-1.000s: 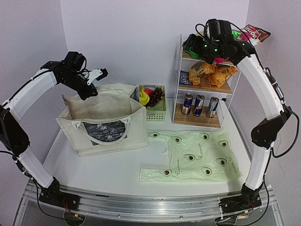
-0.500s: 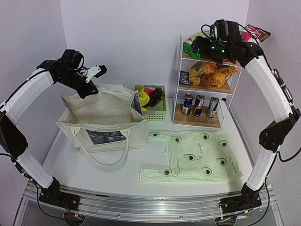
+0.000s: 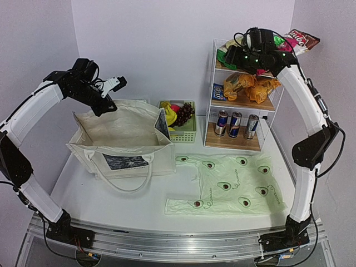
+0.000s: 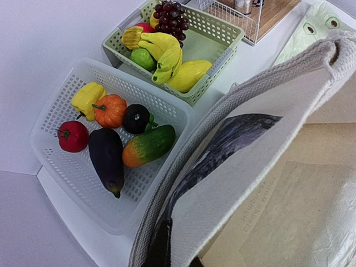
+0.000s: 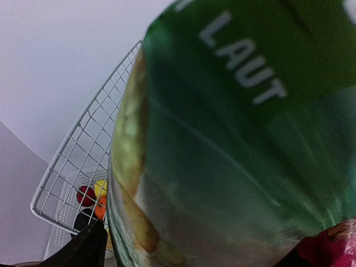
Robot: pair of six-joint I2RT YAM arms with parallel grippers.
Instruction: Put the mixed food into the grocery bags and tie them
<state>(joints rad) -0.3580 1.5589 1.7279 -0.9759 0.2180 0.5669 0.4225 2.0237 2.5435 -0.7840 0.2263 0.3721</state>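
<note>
I see my left claw (image 3: 115,84) pinched on the tote (image 3: 125,130) rim. My right claw (image 3: 232,55) meets one green packet (image 5: 233,139) on the rack (image 3: 211,94); I cannot tell its grip. Three cans (image 3: 236,123) stand below, and one avocado bag (image 3: 233,183) lies flat on the worktop (image 3: 139,200).

Lettering on packet and tote
White capitals "LAUT" stand on the green snack packet (image 5: 233,139); faint grey print inside the canvas tote (image 4: 261,208) is too dim to read.
</note>
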